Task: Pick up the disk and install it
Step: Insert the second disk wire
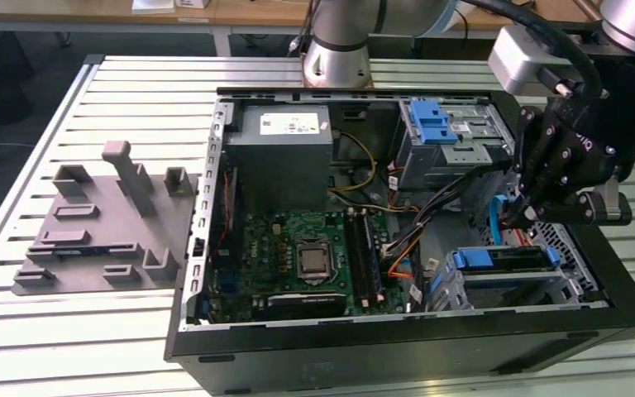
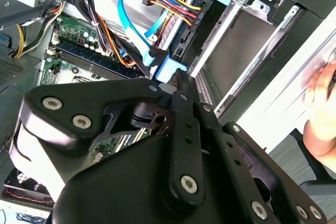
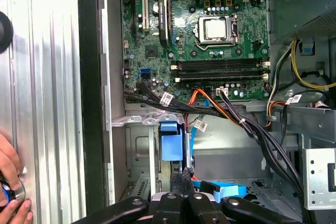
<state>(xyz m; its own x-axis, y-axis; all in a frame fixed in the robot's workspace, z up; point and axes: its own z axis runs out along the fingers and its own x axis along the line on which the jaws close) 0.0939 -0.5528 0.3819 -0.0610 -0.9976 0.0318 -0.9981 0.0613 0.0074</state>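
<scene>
Exterior view, gripper: the gripper (image 1: pixel 527 217) hangs at right of frame, inside the open computer case (image 1: pixel 406 347). Its fingers look drawn together with nothing seen between them.
Exterior view, disk: the disk (image 1: pixel 511 259) lies flat in the lower-right bay, just below the gripper and not gripped.
Exterior view, risk: the loose blue cable (image 1: pixel 498 219) right beside the gripper could snag if the arm shifts.
Exterior view, surfaces: the case has matt black walls and stands on a ribbed metal table (image 1: pixel 130 91).

Second wrist view, risk: the black cable bundle (image 2: pixel 105 35) at upper left is slack enough to catch.
Second wrist view, shapes: the disk's smooth blue plastic end (image 2: pixel 167 69) sits at centre frame, just past the black, bolted gripper (image 2: pixel 178 80).

First wrist view, disk: its blue end (image 3: pixel 170 140) is at lower centre, close above the gripper (image 3: pixel 184 178).
First wrist view, risk: a person's hand (image 3: pixel 10 182) rests on the table at lower left, where a wide swing could strike it.
First wrist view, textures: the green motherboard (image 3: pixel 199 14) is densely studded with parts, so a dragged cable might knock one.
</scene>
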